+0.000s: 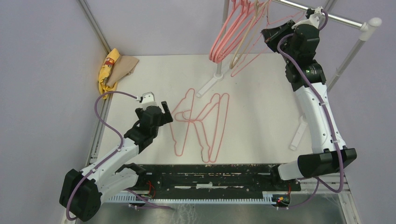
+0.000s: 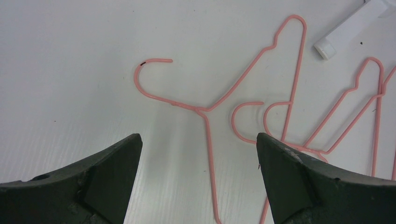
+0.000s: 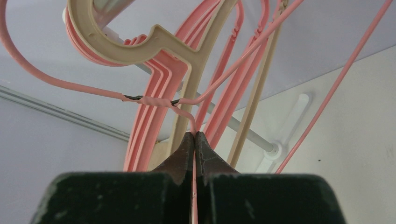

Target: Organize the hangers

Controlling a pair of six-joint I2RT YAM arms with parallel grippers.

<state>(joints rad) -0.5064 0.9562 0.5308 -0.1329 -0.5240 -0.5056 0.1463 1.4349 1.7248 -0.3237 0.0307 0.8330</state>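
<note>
**While the right arm's up at the rail, three wire hangers lie on the table**

Since I'm only seeing this through the cameras, here's the state of things. My right gripper [image 3: 195,140] is raised at the far right, next to the rail [image 1: 336,17]. Its jaws are pressed together on a thin pink wire hanger [image 3: 154,101], pinching the wire just below the twisted neck. The hook curls off to the upper left in the wrist view, and I can't tell if it's actually sitting on the rail. Right behind it there's a bunch of pink plastic hangers [image 1: 223,42] hanging up there with a beige hanger [image 3: 119,53] in among them, all dangling over the far side of the table [image 1: 261,116].

My left gripper [image 2: 198,140] is down on the left side, jaws spread wide with nothing in them. It's aimed at the three pink wire hangers [image 1: 210,126], which lie flat mid-table and overlap each other. In the wrist view the neck of the nearest wire hanger [image 2: 201,110] sits between the two fingers, a bit beyond the tips, hook pointing left.

The white stand foot [image 1: 210,84] is just past the pile. A yellow cloth [image 1: 108,70] and a tan cloth [image 1: 127,65] are bunched together in the far left corner, well apart from everything else.
</note>
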